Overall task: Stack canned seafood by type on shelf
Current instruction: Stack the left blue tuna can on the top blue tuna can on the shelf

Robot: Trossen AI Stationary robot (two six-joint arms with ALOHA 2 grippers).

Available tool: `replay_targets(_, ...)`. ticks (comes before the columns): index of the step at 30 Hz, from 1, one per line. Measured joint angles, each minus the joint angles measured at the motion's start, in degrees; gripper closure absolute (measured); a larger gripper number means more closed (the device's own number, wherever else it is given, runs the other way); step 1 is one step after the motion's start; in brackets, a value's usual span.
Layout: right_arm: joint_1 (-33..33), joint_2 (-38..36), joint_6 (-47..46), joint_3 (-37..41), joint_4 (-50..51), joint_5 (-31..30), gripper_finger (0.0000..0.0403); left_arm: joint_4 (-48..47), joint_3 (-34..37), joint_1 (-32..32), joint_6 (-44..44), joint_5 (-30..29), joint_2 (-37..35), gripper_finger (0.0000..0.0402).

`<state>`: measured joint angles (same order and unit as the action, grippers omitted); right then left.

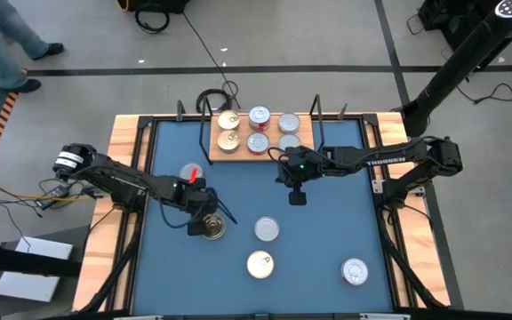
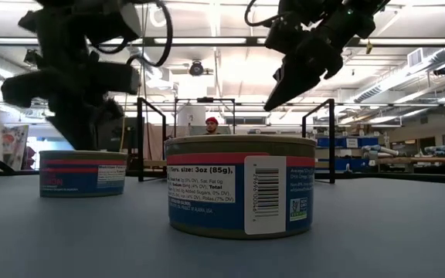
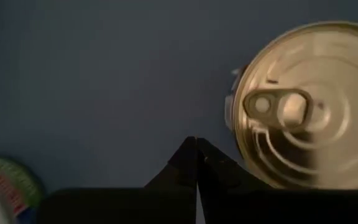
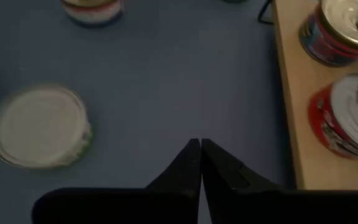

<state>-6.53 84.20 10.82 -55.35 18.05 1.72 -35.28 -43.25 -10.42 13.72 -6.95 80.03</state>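
Observation:
The light-wood shelf with black wire ends lies at the table's far side. It carries two gold-topped tins and several silver-topped ones, some with red sides. Loose tins stand on the blue table: a gold one, a silver one, another gold one, a silver one and a red-sided one. My left gripper is shut, just beside the gold tin. My right gripper is shut and hovers over bare table near the shelf's front edge.
Black wire frames rise at the shelf's two ends. Flat wooden table top shows beside the blue mat. The nearest tin fills the middle of the low view. People stand in the room behind.

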Motion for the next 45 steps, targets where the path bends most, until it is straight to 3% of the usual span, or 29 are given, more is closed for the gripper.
replay_targets(6, 2.4, 0.0, -1.7, 0.0, -3.3, 1.0, 0.0375, 7.4, 4.9, -0.1, 0.3, 0.0, 0.0, 0.0396)
replay_targets(14, 6.4, 0.0, -2.1, 0.0, -10.2, 1.0, 0.0375, 9.1, 5.8, -0.2, -0.5, 0.1, -0.8, 0.0396)
replay_targets(25, 7.9, 0.0, -1.8, 0.0, -11.4, -0.7, 0.0376, 1.1, -4.1, -6.4, -9.0, 0.6, -4.0, 0.0358)
replay_targets(31, 8.6, 0.0, -1.7, 0.0, -10.6, -0.8, 0.037, 1.9, -4.4, -13.4, -9.3, 2.9, -3.8, 0.032)
replay_targets(35, 9.8, 0.0, -1.8, 0.0, -11.2, -0.8, 0.0353, 2.6, -4.4, -16.9, -9.7, 0.4, -3.6, 0.0305)
replay_targets(45, 11.2, 0.1, -2.0, 0.0, -13.4, -3.6, 0.0343, 2.2, -4.4, -18.9, -8.9, -3.9, 2.5, 0.0302)
